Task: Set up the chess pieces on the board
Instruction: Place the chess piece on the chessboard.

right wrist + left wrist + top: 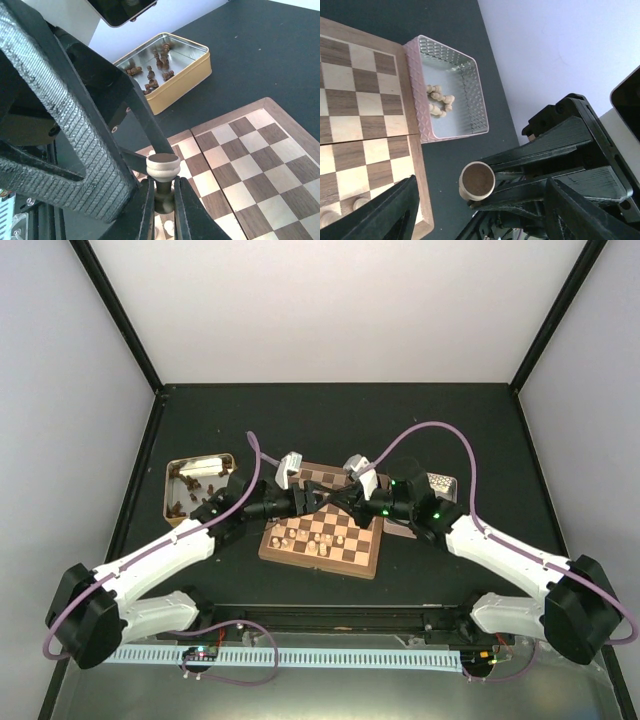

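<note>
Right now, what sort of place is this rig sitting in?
Probably an enclosed lab test cell, not a home: plain white wall panels framed by black corner posts, and a matte black tabletop staged with a square wooden chessboard.

L gripper (318,498) spread, R gripper (163,199) clamped (tips close together)

Board (320,566) flat; pale pieces (318,538) on near rows; pale piece (162,166) in right claw (162,200)

Matt wooden board (250,165), smooth wooden chess piece (162,169), shiny metal tin (473,95)
</note>
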### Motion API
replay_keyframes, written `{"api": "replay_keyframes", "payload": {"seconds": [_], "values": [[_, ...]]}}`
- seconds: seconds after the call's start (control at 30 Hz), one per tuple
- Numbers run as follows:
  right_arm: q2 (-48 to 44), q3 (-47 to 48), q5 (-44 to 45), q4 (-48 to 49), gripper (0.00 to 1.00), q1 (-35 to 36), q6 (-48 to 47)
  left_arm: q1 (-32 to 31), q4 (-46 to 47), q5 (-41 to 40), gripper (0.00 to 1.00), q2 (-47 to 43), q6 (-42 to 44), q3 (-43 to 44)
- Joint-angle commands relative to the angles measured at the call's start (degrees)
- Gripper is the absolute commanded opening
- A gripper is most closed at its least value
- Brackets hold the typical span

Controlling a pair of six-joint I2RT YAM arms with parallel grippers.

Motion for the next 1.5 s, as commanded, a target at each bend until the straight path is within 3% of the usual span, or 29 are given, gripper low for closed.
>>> {"api": "replay_keyframes", "payload": {"seconds": [0.0, 0.27, 0.53, 0.73, 1.03, 1.17, 1.33, 1.47], "values": [[0.4, 1.8, -1.2, 1.2, 0.06, 1.1, -2.0, 0.8, 3.9, 4.9, 0.66, 1.3, -3.1, 1.8], [0.3, 2.0, -1.4, 1.4, 0.05, 2.0, -2.7, 2.0, 6.8, 4.7, 0.41, 1.5, -6.5, -0.2], [0.6, 1.8, -1.6, 2.9, 0.05, 2.2, -2.1, 2.9, 9.5, 3.9, 0.49, 1.3, -9.5, -2.2], [0.4, 1.9, -2.5, 3.3, 0.05, 2.4, -2.5, 3.2, 8.0, 3.8, 0.45, 1.8, -10.3, -2.0], [1.2, 3.0, 2.5, 3.0, 0.06, 2.9, -0.6, 3.1, 6.2, 6.0, 0.14, 0.9, -10.7, -2.5], [1.0, 3.0, 4.6, 4.1, 0.07, 3.0, 2.0, 3.1, 7.4, 6.9, 0.08, 0.3, -11.6, -3.0], [0.3, 2.6, 5.6, 6.1, 0.08, 3.0, 4.6, 3.1, 7.9, 7.4, 0.08, -0.3, -12.0, -3.0], [-0.1, 2.5, 7.0, 6.6, 0.08, 3.0, 5.6, 3.2, 8.3, 8.2, 0.17, -0.6, -12.7, -3.0]]}}
